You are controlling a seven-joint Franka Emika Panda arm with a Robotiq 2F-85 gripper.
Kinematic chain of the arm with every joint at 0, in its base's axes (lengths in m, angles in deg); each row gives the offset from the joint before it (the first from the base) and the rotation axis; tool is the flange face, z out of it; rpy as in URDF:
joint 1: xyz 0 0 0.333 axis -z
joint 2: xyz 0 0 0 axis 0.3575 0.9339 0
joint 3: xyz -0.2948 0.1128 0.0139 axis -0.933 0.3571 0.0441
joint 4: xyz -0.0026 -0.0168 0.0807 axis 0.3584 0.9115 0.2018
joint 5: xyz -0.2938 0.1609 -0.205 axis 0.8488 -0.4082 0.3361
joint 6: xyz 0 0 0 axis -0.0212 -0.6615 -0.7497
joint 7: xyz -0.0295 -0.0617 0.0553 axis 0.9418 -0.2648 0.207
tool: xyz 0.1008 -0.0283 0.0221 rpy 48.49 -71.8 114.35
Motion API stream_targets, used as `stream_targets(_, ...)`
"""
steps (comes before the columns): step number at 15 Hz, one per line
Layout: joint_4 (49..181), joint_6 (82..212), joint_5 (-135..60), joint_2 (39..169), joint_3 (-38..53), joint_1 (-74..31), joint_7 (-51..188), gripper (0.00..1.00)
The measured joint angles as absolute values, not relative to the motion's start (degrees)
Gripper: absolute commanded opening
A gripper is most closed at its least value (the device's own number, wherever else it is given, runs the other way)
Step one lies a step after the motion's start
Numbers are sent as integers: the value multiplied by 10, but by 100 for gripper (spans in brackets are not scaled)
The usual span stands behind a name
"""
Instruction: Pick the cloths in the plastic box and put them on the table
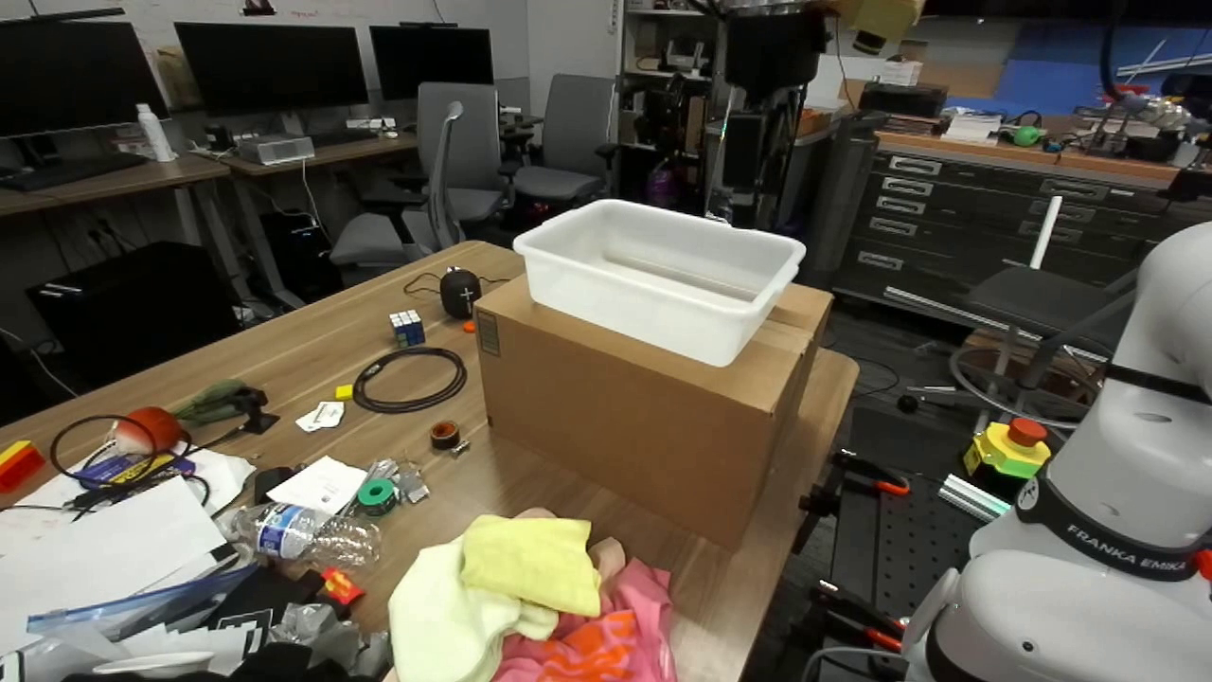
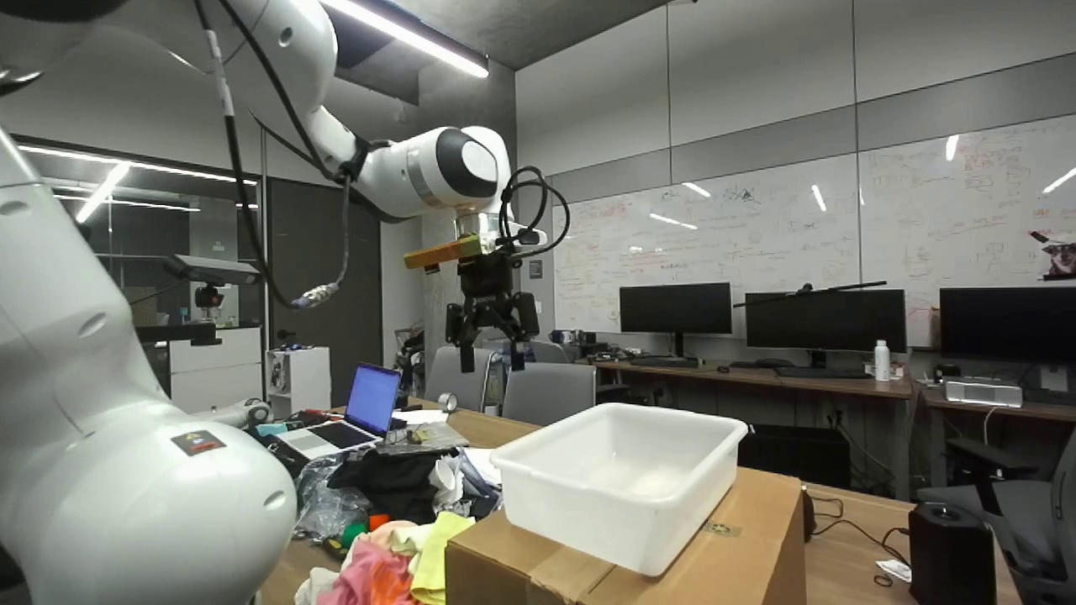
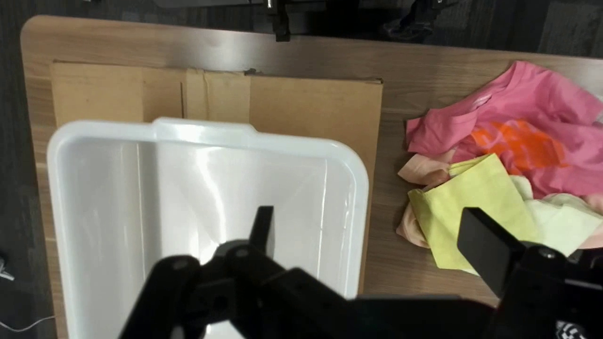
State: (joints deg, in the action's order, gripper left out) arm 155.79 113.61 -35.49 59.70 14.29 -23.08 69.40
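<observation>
Arm [image 2: 311, 50] bent, fingers [image 3: 487, 249] spread, pointing down

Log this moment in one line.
gripper: open, holding nothing | colored cloths: heaped on table beside cardboard box | white plastic box: atop cardboard box, no cloths visible inside

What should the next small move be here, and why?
Probably a slight lift of the open gripper away from the plastic box, then stop: the cloths lie heaped on the table, and none shows in the visible part of the box, so the task looks done.
</observation>
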Motion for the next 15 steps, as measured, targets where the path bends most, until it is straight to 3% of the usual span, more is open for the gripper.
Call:
stream_targets(8,1696,1241,-366,430,102,-189,696,100)
stream_targets(15,1761,1308,-366,367,93,-179,694,100)
